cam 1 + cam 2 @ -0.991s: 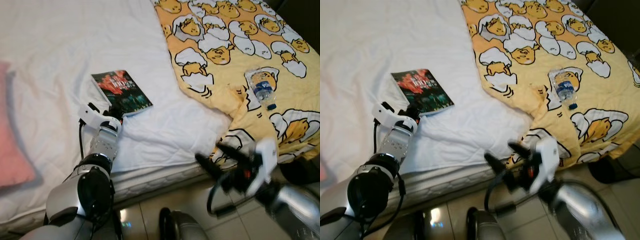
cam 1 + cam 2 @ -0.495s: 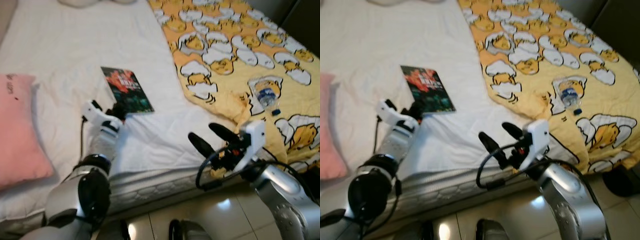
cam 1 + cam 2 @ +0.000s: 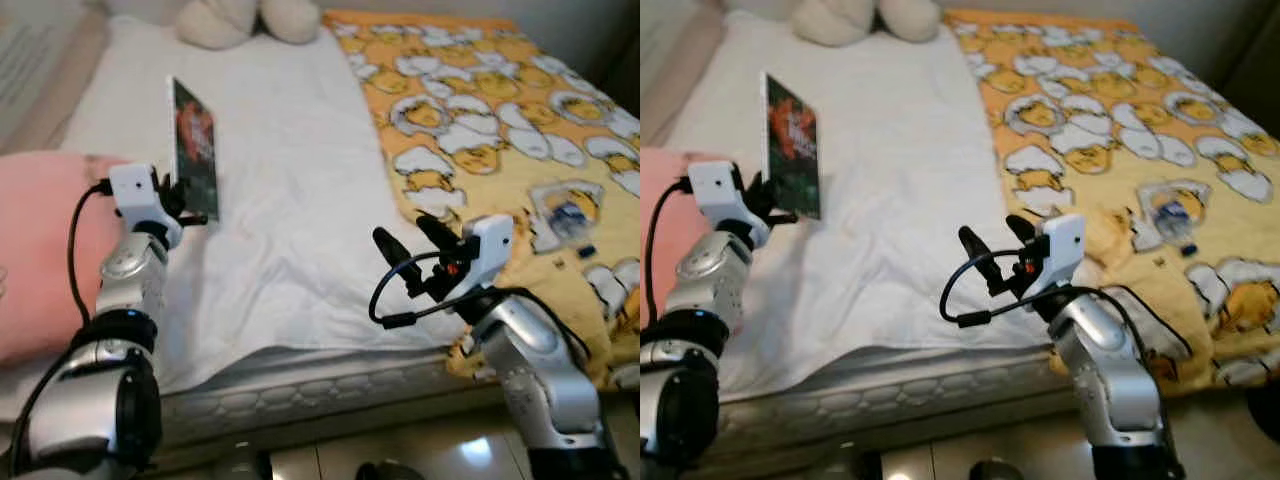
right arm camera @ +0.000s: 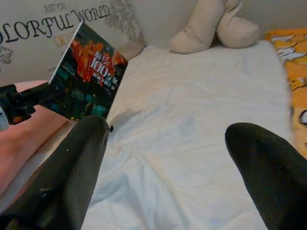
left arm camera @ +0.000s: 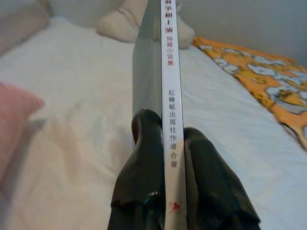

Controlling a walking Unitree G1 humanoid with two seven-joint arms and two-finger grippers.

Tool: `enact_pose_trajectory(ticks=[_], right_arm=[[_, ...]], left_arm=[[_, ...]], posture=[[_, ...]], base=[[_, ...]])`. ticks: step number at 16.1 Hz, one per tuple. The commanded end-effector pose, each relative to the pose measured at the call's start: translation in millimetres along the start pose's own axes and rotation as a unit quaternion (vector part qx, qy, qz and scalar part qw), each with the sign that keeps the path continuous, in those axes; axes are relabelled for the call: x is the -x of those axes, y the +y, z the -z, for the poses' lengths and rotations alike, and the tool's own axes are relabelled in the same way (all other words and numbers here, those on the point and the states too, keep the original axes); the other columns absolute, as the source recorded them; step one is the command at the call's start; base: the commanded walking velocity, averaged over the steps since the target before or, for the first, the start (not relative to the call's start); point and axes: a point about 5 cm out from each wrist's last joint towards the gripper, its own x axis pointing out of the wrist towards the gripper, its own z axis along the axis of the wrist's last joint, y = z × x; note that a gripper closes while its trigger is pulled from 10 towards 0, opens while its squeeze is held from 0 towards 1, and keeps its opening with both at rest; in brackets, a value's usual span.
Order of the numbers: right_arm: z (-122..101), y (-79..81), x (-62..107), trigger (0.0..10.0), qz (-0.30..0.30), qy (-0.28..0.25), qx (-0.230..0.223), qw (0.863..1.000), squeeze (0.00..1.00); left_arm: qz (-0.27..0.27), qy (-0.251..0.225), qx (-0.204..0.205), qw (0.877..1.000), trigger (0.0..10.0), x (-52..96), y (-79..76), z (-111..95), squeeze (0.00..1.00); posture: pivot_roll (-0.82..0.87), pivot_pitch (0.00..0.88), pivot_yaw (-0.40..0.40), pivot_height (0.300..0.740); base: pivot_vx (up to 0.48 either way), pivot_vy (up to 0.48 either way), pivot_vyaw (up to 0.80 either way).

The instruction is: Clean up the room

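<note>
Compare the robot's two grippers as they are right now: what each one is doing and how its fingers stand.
The left gripper is shut on the dark-covered paperback book, holding it upright above the white bed sheet; the right gripper holds nothing. The left's fingers pinch the book's lower edge; the right's fingers are spread wide apart. Both hover over the bed.

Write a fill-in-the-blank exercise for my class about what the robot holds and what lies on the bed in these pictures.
1. The left gripper is shut on the thin paperback book with the red and dark cover, holding it ____ above the white bed sheet.
2. The right gripper hovers with its fingers ____.
3. The clear plastic water bottle with the blue label lies on the ____ egg-patterned blanket.
4. Beside the left arm lies a ____ pillow.

Missing words: upright; open; yellow; pink
</note>
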Motion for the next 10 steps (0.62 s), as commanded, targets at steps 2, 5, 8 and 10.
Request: enact_pose_trajectory(ticks=[2, 5, 8, 10], right_arm=[[4.8, -0.7, -2.4, 10.0, 0.003, 0.004, 0.006, 1.0, 0.0], [10.3, -0.1, -9.8, 10.0, 0.0, 0.003, 0.012, 1.0, 0.0], [12.6, -7.7, -9.7, 10.0, 0.028, 0.008, 0.035, 0.999, 0.0], [14.9, -10.8, -10.9, 10.0, 0.031, 0.011, 0.049, 0.998, 0.0]], left_arm=[[0.051, 0.006, 0.013, 0.999, 0.0, -2.7, -21.1, 4.5, 0.0], [0.02, 0.026, 0.003, 0.999, 0.0, 2.5, -18.9, 18.1, 0.0], [0.014, 0.005, -0.038, 0.999, 0.0, 2.8, -16.3, 10.3, 0.0], [0.025, -0.016, -0.054, 0.998, 0.0, 4.2, -29.4, 8.3, 0.0]], posture=[[-0.09, 0.0, -0.022, 0.74], [-0.08, 0.0, -0.026, 0.74], [-0.08, 0.0, -0.025, 0.74], [-0.08, 0.0, -0.032, 0.74]], base=[[0.0, 0.0, 0.0], [0.0, 0.0, 0.0], [0.0, 0.0, 0.35], [0.0, 0.0, 0.41]])
